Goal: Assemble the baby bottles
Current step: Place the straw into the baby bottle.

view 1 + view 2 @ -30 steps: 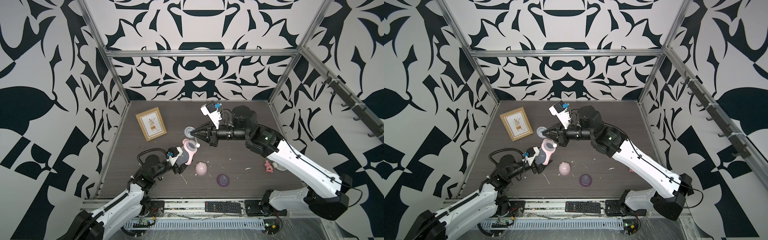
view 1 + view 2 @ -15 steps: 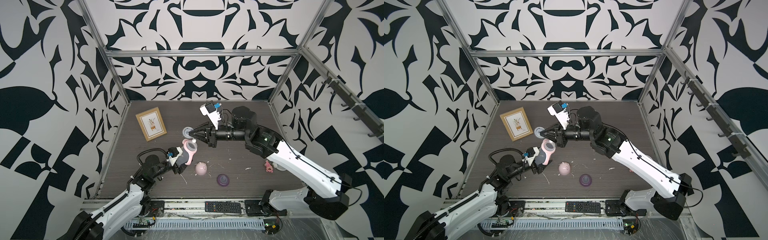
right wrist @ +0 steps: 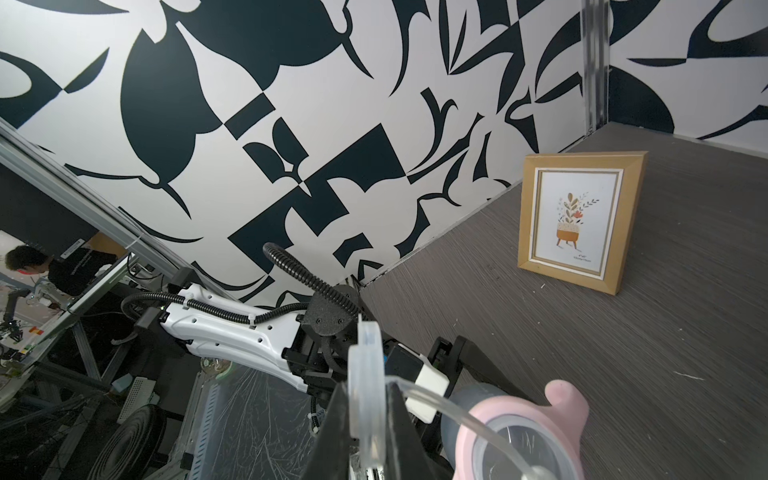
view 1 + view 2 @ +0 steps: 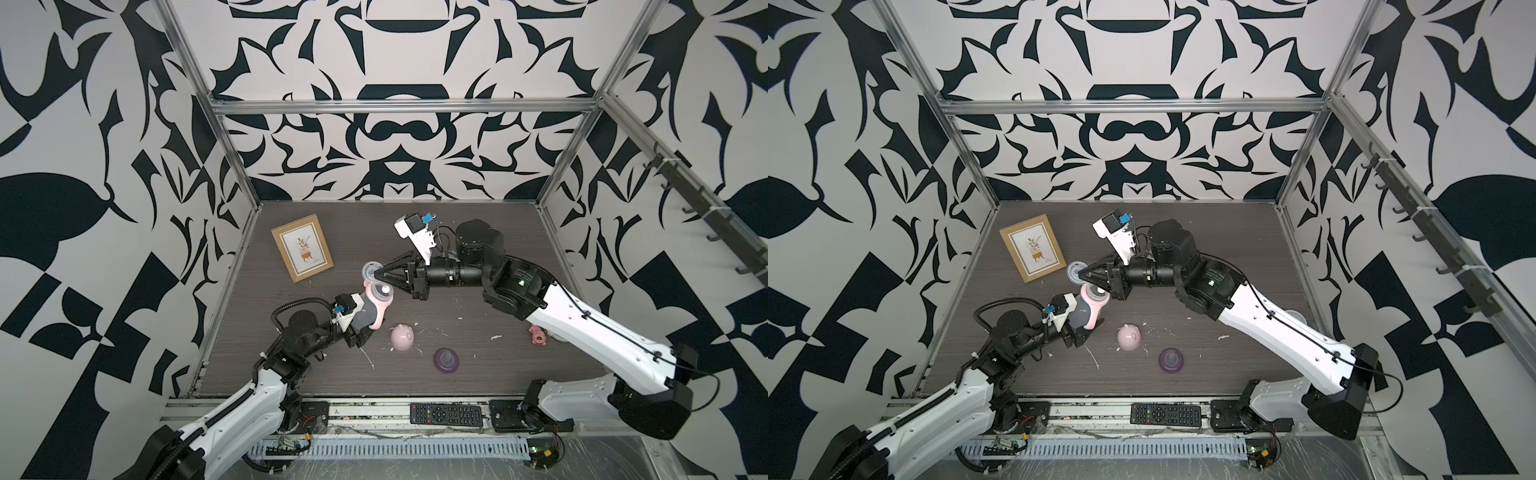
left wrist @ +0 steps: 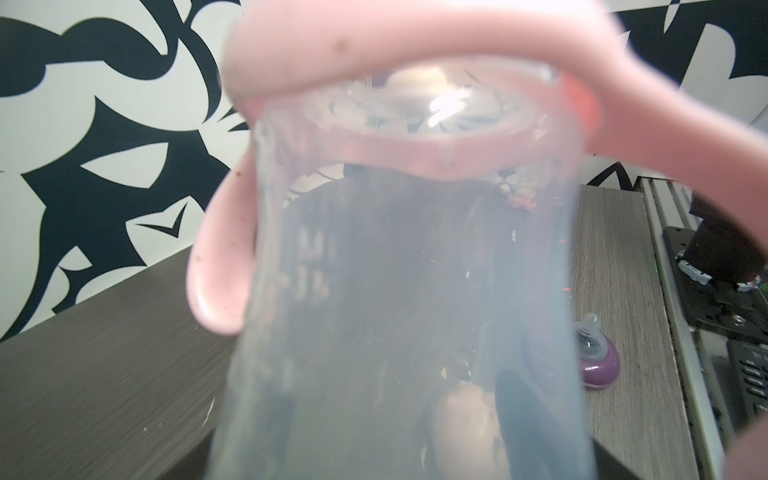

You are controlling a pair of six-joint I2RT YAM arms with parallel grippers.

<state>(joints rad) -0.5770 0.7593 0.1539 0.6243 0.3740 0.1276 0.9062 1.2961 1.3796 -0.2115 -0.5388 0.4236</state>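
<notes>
Your R gripper point(image 4: 379, 276) clenched on clear straw point(image 3: 453, 409) at disc end; tube arcs from tips across bottle mouth. L gripper point(image 4: 362, 329) grasps bottle body point(image 5: 395, 291), handle ring point(image 3: 561, 409) on, neck tilted up twd R tips. Straw end must drop along bottle's long axis; R arm nearer.

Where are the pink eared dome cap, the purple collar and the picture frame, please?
pink eared dome cap point(image 4: 402, 338): in a top view, dome's middle.
purple collar point(image 4: 447, 361): in a top view, its clear nipple.
picture frame point(image 4: 302, 248): in a top view, its print.
</notes>
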